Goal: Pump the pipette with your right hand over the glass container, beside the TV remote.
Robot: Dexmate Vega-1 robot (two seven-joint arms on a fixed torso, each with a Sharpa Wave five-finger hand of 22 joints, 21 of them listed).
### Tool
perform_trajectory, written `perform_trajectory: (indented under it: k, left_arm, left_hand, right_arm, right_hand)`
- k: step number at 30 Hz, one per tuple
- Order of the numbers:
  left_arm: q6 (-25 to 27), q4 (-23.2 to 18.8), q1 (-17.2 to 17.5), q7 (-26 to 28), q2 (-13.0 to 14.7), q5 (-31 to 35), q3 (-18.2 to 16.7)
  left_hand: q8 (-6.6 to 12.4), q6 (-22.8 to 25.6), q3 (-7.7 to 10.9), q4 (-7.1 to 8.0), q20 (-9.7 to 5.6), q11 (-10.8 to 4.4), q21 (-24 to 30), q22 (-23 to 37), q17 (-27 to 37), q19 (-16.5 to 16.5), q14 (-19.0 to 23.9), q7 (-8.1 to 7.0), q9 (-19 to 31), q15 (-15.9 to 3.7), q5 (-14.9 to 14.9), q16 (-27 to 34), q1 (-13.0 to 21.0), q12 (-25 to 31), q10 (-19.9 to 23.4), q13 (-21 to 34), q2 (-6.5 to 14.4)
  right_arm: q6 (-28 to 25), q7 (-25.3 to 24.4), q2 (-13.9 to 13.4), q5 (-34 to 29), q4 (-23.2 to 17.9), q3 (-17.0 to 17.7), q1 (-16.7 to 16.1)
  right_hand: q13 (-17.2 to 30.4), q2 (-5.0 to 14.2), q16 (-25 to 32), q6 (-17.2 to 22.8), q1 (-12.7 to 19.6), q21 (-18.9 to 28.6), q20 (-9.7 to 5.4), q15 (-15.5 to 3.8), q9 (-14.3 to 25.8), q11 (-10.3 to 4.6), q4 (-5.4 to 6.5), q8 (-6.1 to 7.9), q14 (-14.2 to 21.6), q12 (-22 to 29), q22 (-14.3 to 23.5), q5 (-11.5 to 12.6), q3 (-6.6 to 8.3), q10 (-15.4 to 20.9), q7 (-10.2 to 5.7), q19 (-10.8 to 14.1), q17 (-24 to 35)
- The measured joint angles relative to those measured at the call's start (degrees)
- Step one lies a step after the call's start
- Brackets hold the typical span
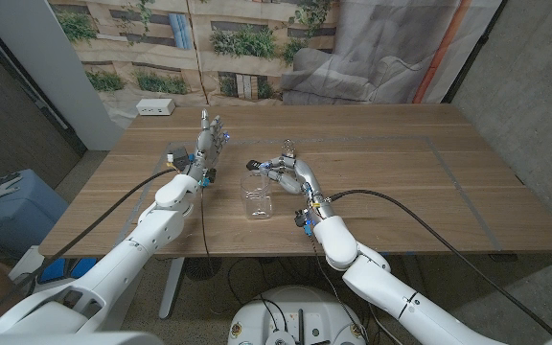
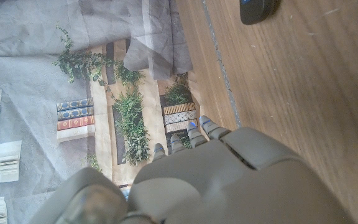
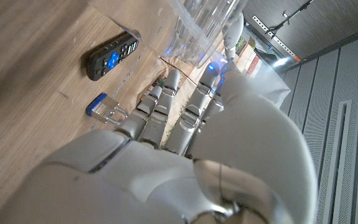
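wooden table [image 1: 401, 182] under us: our right hand [image 1: 290, 172] sits just beside the glass container [image 1: 257, 195], fingers curled, holding nothing visible. beyond the glass container, our left hand [image 1: 207, 144] stands upright, fingers apart, holding nothing. the tv remote [image 3: 110, 55] lies near the container.

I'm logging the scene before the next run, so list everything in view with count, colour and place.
glass container: one, clear, on the table's near middle, just left of the right hand.
TV remote: one, black with blue button, on the table.
padlock: one, blue and silver, near the remote.
white box: one, at the far left corner.
table: one, wooden.
blue bin: one, on the floor to the left.
left hand: one, white, fingers apart, holding nothing.
right hand: one, white, holding nothing visible.
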Motion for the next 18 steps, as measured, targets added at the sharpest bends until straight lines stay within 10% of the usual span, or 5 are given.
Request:
perform_trajectory:
  k: [18]
  left_arm:
    - [0.0, 0.0, 0.0, -0.01, 0.0, 0.0, 0.0]
  left_hand:
    - [0.0, 0.0, 0.0, 0.0, 0.0, 0.0, 0.0, 0.0, 0.0, 0.0, 0.0, 0.0, 0.0, 0.0, 0.0, 0.0, 0.0, 0.0, 0.0, 0.0, 0.0]
  right_arm:
    - [0.28, 0.83, 0.32, 1.87, 0.39, 0.01, -0.01]
  right_hand:
    - [-0.52, 0.1, 0.0, -0.43, 1.9, 0.0, 0.01, 0.0, -0.91, 0.22, 0.01, -0.59, -0.44, -0.89, 0.0, -0.25, -0.01, -0.23, -0.43, 0.0, -0.01]
